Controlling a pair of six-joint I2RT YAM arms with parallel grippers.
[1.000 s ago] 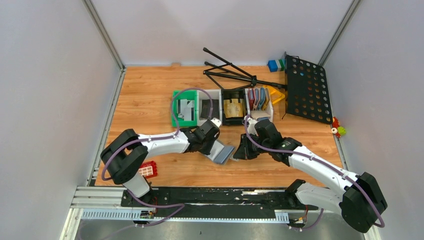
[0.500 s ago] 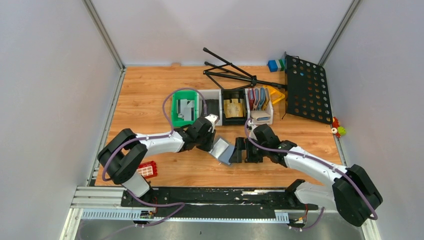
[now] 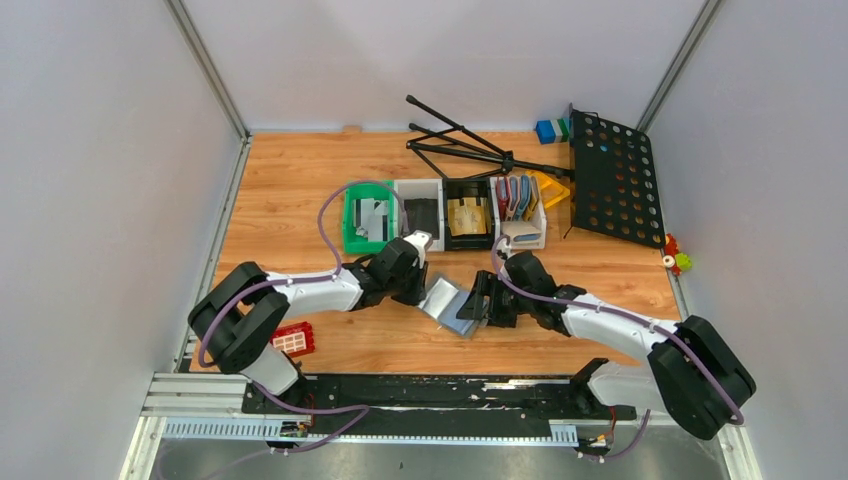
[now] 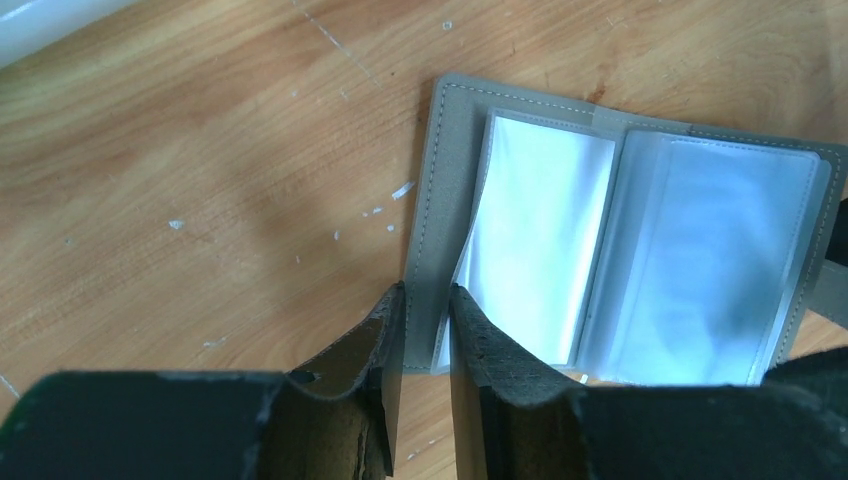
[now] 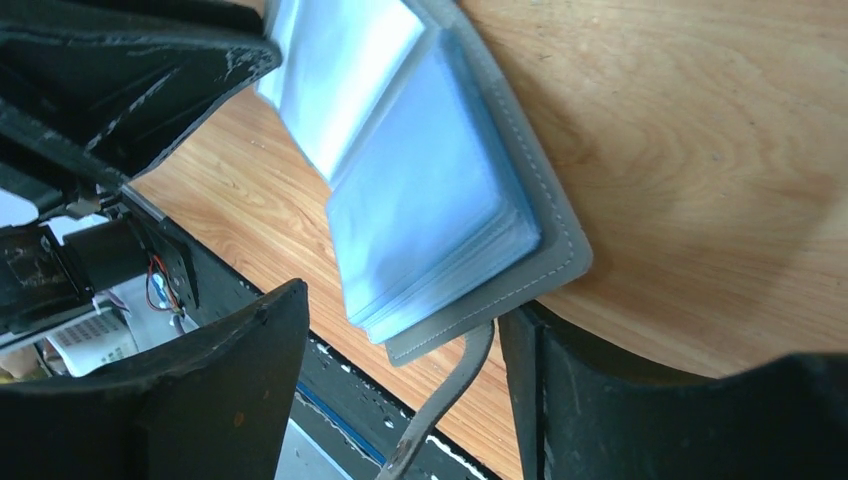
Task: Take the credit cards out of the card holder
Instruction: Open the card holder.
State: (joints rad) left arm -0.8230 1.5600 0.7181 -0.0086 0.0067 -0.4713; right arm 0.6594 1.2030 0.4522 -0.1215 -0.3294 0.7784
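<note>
Top view: card holder (image 3: 447, 301) lies open at lower centre, between left gripper (image 3: 424, 291) and right gripper (image 3: 478, 303). What look like credit cards (image 3: 372, 215) sit in green bin (image 3: 349, 222), above left.
Left wrist view: fingers pinched onto holder's cover edge, lower centre.
Right wrist view: jaws wide, straddling holder's corner, gripping nothing.
Progress: sleeves look empty, probably nearly done.
</note>
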